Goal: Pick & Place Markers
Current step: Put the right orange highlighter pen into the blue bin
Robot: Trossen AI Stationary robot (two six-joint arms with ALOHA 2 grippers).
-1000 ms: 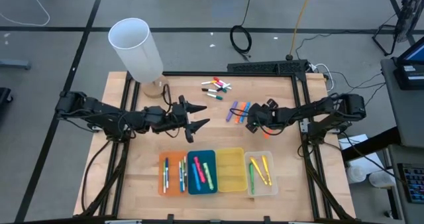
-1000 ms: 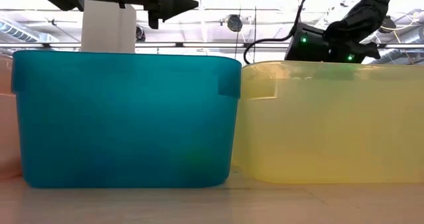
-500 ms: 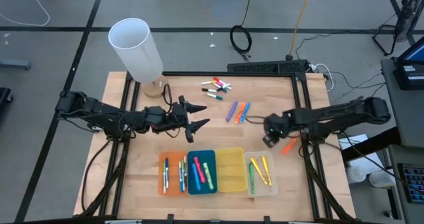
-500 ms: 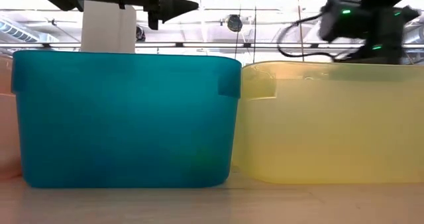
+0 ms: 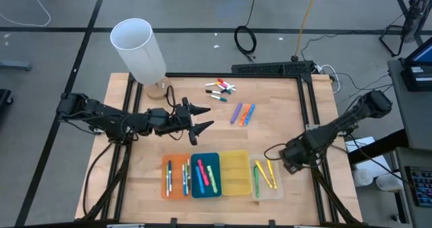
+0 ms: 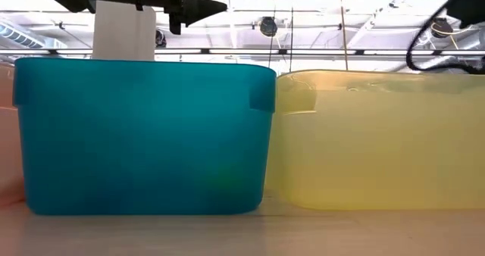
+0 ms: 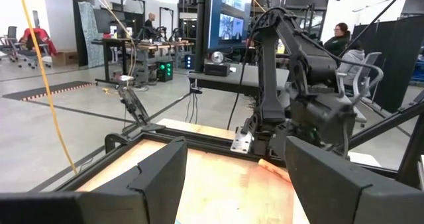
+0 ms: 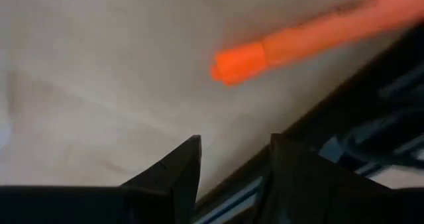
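Loose markers lie on the wooden table in two groups: a small pile (image 5: 220,88) at the far side and purple, orange and blue ones (image 5: 243,113) mid-table. More markers lie in the orange (image 5: 164,181), blue (image 5: 217,162) and clear (image 5: 278,187) trays at the near edge. My left gripper (image 5: 206,117) hangs open and level above mid-table, holding nothing. My right gripper (image 5: 283,155) points steeply down by the clear tray's far right corner. It is open, with nothing between its fingers (image 8: 232,144). An orange marker (image 8: 298,42) lies flat on the wood just beyond them, beside the black frame rail.
The yellow tray (image 5: 235,174) stands between the blue and clear ones; in the low view the blue (image 6: 144,135) and yellow (image 6: 379,142) walls fill the foreground. A tall white cylinder (image 5: 138,49) stands at the far left corner. A black frame (image 5: 307,130) edges the table.
My right gripper has swung from the mid-table markers toward the table's near right, rising a little and turning, still pointing steeply down. It now stands by the clear tray. My left arm has kept still.
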